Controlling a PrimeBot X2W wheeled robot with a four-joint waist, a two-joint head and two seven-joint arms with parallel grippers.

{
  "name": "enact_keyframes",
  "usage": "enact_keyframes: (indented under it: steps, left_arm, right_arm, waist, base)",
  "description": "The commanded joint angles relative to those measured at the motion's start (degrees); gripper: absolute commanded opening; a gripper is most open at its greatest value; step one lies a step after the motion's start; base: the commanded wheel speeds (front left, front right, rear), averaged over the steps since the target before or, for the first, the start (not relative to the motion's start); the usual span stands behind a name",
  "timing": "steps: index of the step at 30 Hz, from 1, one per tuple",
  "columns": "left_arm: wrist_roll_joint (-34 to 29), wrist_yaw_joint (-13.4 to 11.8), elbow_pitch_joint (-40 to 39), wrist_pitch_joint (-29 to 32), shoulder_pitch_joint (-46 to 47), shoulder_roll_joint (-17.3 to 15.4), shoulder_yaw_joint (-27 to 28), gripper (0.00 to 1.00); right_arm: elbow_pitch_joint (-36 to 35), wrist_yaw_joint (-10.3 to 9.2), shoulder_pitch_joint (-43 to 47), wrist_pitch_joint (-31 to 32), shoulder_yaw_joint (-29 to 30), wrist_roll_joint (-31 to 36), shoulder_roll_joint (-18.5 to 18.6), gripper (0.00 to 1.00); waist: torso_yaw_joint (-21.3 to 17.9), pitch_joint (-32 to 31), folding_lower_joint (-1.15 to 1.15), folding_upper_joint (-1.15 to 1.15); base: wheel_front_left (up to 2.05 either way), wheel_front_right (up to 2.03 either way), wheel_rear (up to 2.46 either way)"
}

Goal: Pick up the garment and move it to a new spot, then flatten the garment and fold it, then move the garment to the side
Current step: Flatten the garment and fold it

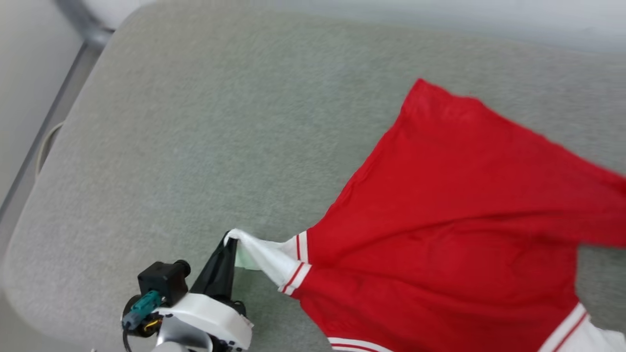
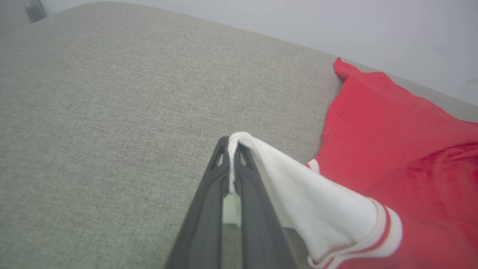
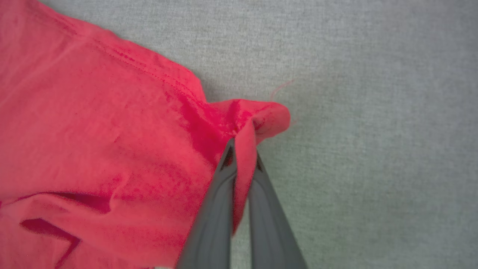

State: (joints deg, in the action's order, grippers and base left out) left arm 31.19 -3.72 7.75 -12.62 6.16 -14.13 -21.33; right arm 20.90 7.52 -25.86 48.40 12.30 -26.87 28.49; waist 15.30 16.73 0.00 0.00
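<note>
The red garment (image 1: 455,205) spreads over the right half of the grey cushioned surface (image 1: 220,122), its plain red side up. My left gripper (image 1: 230,242) is shut on the tip of its white sleeve (image 1: 266,259), which has red-and-white striped trim. In the left wrist view the white sleeve (image 2: 317,201) drapes from the shut left gripper (image 2: 232,149) toward the red garment (image 2: 403,149). In the right wrist view my right gripper (image 3: 242,151) is shut on a bunched red corner of the garment (image 3: 112,130), held just above the surface.
The grey cushioned surface stretches wide to the left and far side of the garment. Its rounded edge runs along the left, with a pale floor and a grey metal bar (image 1: 83,24) beyond. A pale wall (image 2: 336,22) lies behind the far edge.
</note>
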Motion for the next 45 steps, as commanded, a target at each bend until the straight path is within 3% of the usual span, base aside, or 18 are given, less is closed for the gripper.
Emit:
enact_keyframes:
  steps: [1,6,12,14,18,22,23,24,25,29,36,41,45]
  left_arm:
    - [0.45,-0.54,0.45,0.45,-1.09,-1.04,0.84,0.0]
    - [1.31,-1.34,0.47,1.49,-2.82,-2.62,2.11,0.0]
    - [2.62,-1.92,1.03,2.95,-5.9,-4.87,3.57,0.0]
    - [3.04,-2.02,1.27,4.31,-7.18,-5.86,3.52,0.0]
    - [3.77,-2.21,1.61,5.26,-8.61,-6.65,3.9,0.0]
    - [4.23,-2.58,1.33,5.82,-9.25,-6.95,4.05,0.0]
    - [4.32,-2.66,1.28,5.9,-9.29,-7.04,4.08,0.0]
    - [4.38,-2.66,1.26,5.86,-9.34,-7.1,4.07,0.0]
    - [4.32,-2.65,1.16,5.91,-9.36,-7.12,3.98,0.0]
    - [3.92,-2.86,0.14,6.25,-8.7,-6.91,3.41,0.0]
    - [3.01,-2.82,-1.93,6.34,-5.76,-6.1,2.14,0.0]
    - [1.95,-2.34,-3.0,6.33,-2.14,-5.24,0.82,0.0]
    - [1.47,-1.95,-2.76,5.65,0.87,-3.82,-0.12,0.0]
  right_arm:
    - [-1.81,-0.06,4.43,-1.06,1.18,-0.48,-1.53,0.0]
    - [-6.92,-0.06,14.63,-2.99,4.61,-0.18,-5.42,0.0]
    - [-13.31,-0.06,28.24,-4.69,8.22,1.23,-13.24,0.0]
    - [-15.39,-0.06,34.09,-5.06,9.48,1.9,-17.78,0.0]
    - [-16.64,-0.06,39.64,-6.03,9.98,2.12,-22.79,0.0]
    - [-15.49,-0.06,41.78,-7.93,9.1,1.03,-24.83,0.0]
    - [-15.09,-0.06,41.61,-8.81,8.88,0.75,-25.01,0.19]
    - [-14.77,-0.06,41.39,-9.59,8.42,0.74,-25.19,0.95]
    - [-14.82,-0.05,40.84,-11.04,8.03,0.38,-25.33,1.0]
    - [-16.3,-0.05,37.88,-20.01,6.87,0.69,-24.37,1.0]
    - [-15.68,-0.05,30.44,-37.86,2.98,2.29,-19.44,1.0]
    - [-12.72,-0.06,23.01,-39.41,-1.22,2.09,-14.46,1.0]
    - [-10.31,-0.05,17.57,-33.2,-4.47,0.57,-9.99,1.0]
  waist:
    - [-4.76,-4.34,0.0,0.0]
    - [-8.67,-6.78,0.0,0.0]
    - [-13.78,-10.24,0.0,0.0]
    - [-15.28,-11.69,0.0,0.0]
    - [-16.54,-12.81,0.0,0.0]
    - [-17.07,-13.04,0.0,0.0]
    - [-17.16,-13.0,0.0,0.0]
    - [-17.19,-13.05,0.0,0.0]
    - [-17.16,-13.08,0.0,0.0]
    - [-16.55,-12.84,0.0,0.0]
    - [-14.13,-10.65,0.0,0.0]
    - [-11.61,-7.61,0.0,0.0]
    - [-9.32,-5.38,0.0,0.0]
  base:
    - [0.0,0.0,0.0]
    - [0.0,0.0,0.0]
    - [0.0,0.0,0.0]
    - [0.0,0.0,0.0]
    - [0.0,0.0,0.0]
    - [0.0,0.0,0.0]
    - [0.0,0.0,0.0]
    - [0.0,0.0,0.0]
    - [0.0,0.0,0.0]
    - [0.0,0.0,0.0]
    - [0.0,0.0,0.0]
    - [0.0,0.0,0.0]
    - [0.0,0.0,0.0]
